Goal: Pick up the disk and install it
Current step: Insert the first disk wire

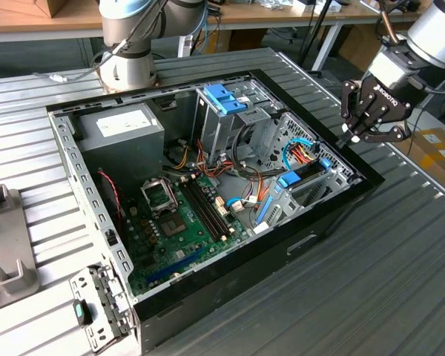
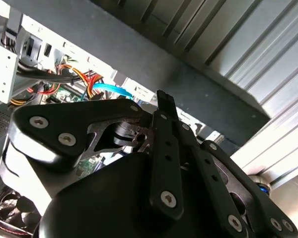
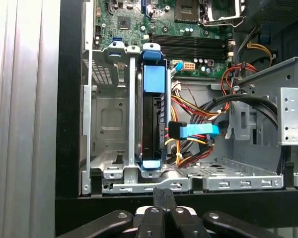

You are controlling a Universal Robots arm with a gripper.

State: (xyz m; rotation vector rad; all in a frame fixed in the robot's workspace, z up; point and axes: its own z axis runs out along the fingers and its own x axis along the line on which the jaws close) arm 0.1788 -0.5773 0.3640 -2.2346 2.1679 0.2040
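Beside the open computer case [image 1: 208, 297], just outside its black rim, the gripper [image 1: 354, 138] hung with its fingertips [image 3: 163, 197] pressed together and nothing between them; in the first wrist view the 2 dark tips met in 1 thin line at the case edge. Judging from that, the hold on the disk had been let go and the arm stood clear of the metal.

Directly ahead of the gripper, just inside the rim, the disk [image 3: 152, 130] sat on edge in a slot of the drive cage [image 3: 109, 119], held upright between thin metal walls. It probably stood that way because the cage takes drives sideways, sliding along its rails. Bright blue plastic framed it: a broad blue tab [image 3: 154, 79] at the end farther from the gripper and a blue lip [image 3: 151, 164] at the nearer end, with the dark narrow edge of the drive between them. Its label face could not be seen from this side. In the exterior view the same blue rail [image 1: 289, 179] showed low in the cage near the gripper.

Next to the disk, a blue flat cable [image 3: 196, 131] and a bundle of red, yellow and orange wires [image 3: 188, 106] hung loose in the open bay; whether any plug was seated in the drive could not be told. Beyond the cage lay the green motherboard [image 3: 139, 25]. Case and arm rested on a ribbed metal table [image 1: 400, 282]
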